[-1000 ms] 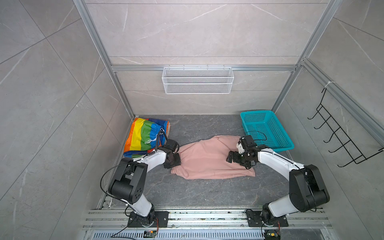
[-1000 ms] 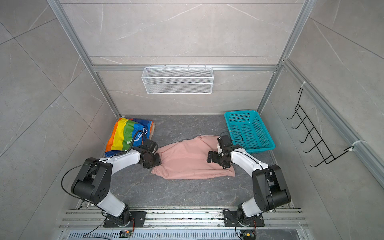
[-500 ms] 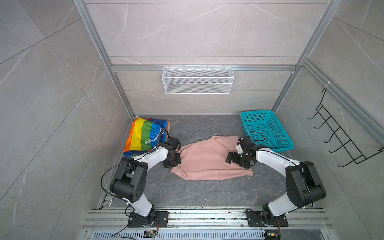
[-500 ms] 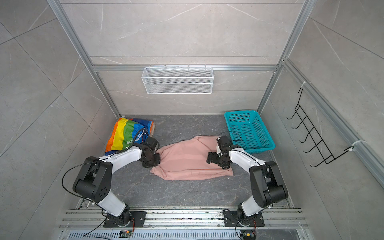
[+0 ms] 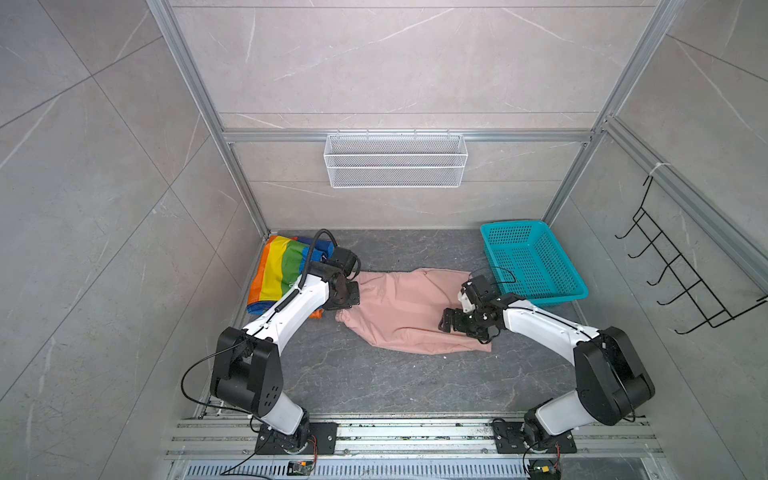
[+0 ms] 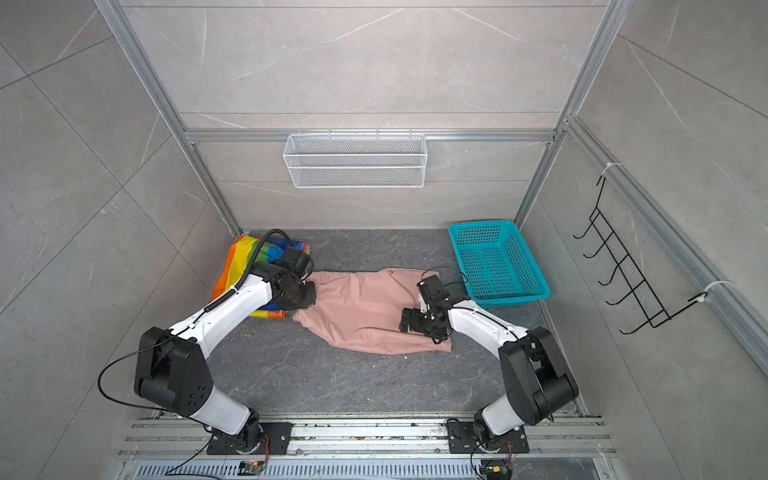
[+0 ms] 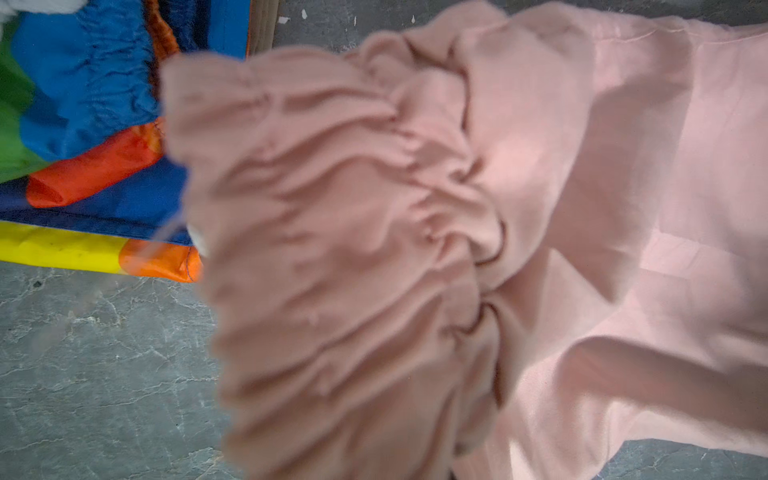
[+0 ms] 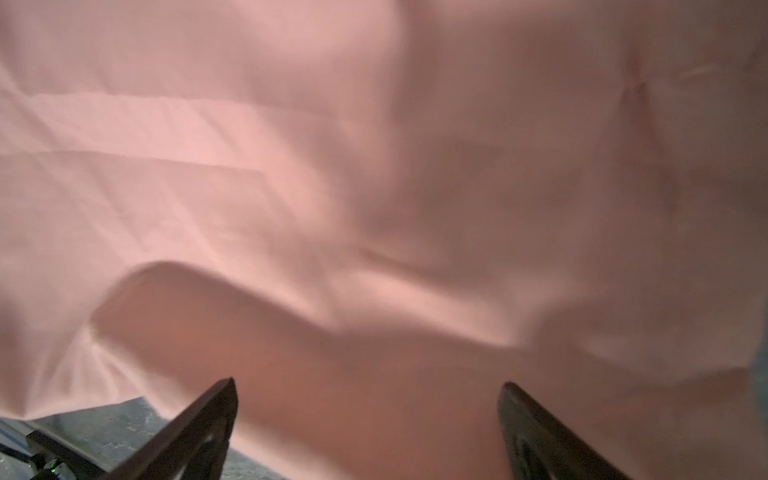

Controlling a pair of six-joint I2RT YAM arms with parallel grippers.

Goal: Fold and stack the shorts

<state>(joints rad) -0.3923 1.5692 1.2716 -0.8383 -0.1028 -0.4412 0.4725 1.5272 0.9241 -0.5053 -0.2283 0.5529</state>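
Note:
The dusty pink shorts [image 5: 407, 311] [image 6: 361, 316] lie spread on the dark floor in both top views. My left gripper [image 5: 347, 297] [image 6: 305, 297] is shut on their gathered elastic waist [image 7: 332, 249], which bunches up and hides the jaws in the left wrist view. My right gripper [image 5: 446, 322] [image 6: 406, 322] [image 8: 368, 386] hovers open just over the right part of the pink cloth [image 8: 291, 145], with nothing between its fingers. The rainbow-striped shorts [image 5: 282, 270] [image 6: 239, 266] [image 7: 83, 83] lie folded at the left wall. A narrow beige edge [image 7: 262, 20] shows beside them.
A teal perforated basket [image 5: 544, 297] [image 6: 511, 297] stands at the back right, close behind my right arm. A white wire basket [image 5: 395, 160] hangs on the back wall and a black hook rack [image 5: 673, 270] on the right wall.
My left gripper has closed on the pink waistband and bunched it. My right gripper has edged a little to the left over the cloth, still open.

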